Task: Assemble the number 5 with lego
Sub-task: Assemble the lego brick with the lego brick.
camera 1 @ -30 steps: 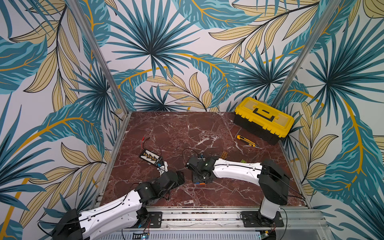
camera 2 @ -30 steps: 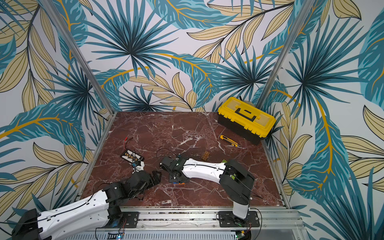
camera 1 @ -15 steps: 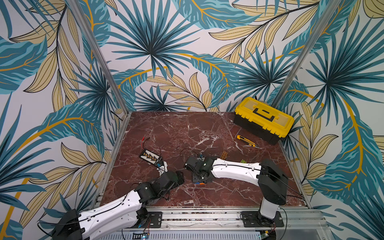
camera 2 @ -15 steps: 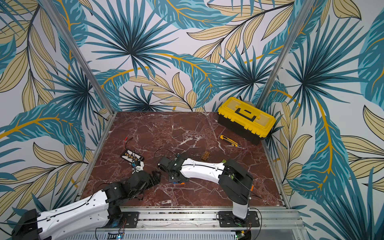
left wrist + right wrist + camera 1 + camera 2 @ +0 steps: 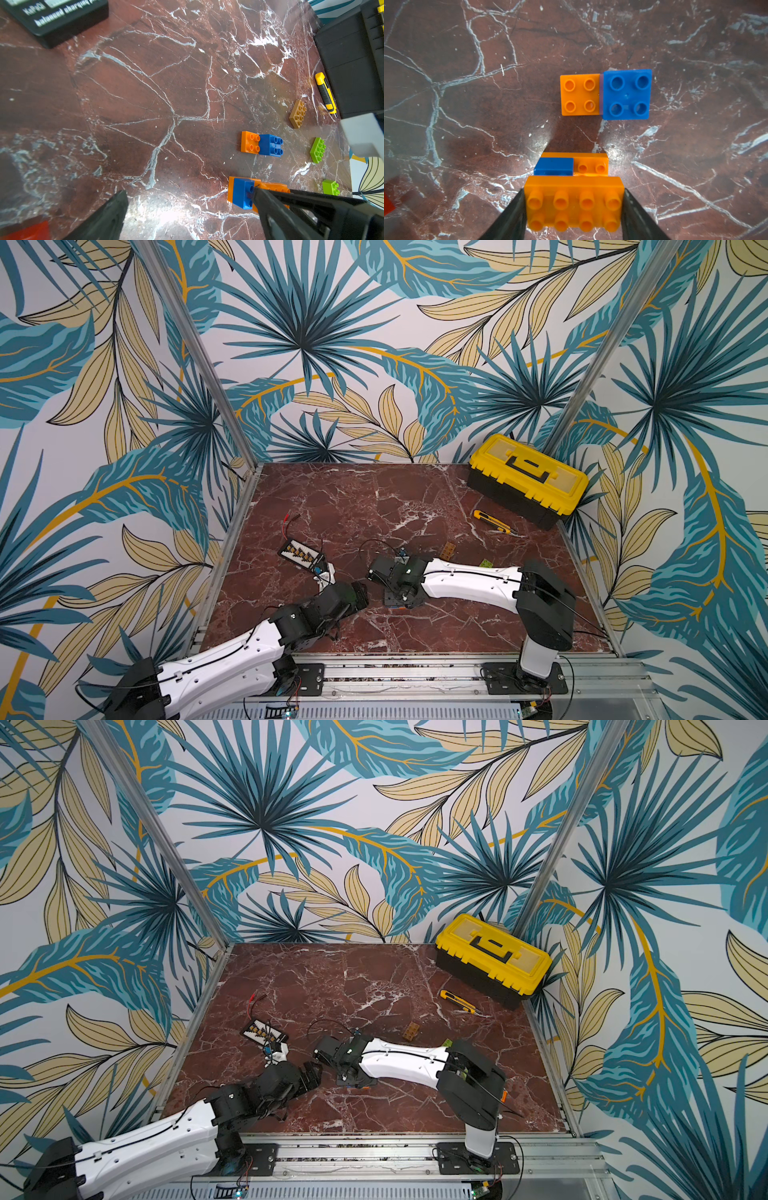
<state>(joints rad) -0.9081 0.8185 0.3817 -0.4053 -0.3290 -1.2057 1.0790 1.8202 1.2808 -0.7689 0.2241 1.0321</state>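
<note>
The right end effector [image 5: 573, 192] clamps an orange eight-stud brick [image 5: 573, 207] by its short ends. Just ahead of it on the table [image 5: 467, 104] sits a low orange base [image 5: 591, 166] carrying a blue brick [image 5: 553, 166]. Farther ahead lies an orange-and-blue pair [image 5: 604, 94]. The left end effector [image 5: 189, 191] gapes wide, gripping nothing, off to the left of that base. Pressed down off the studs, the brick could skid the unbraced base across the glossy table, or tilt and slip free.

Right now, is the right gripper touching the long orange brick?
Touching. In the right wrist view the right gripper has both black fingers pressed against the short ends of the long orange brick; no gap shows.
</note>
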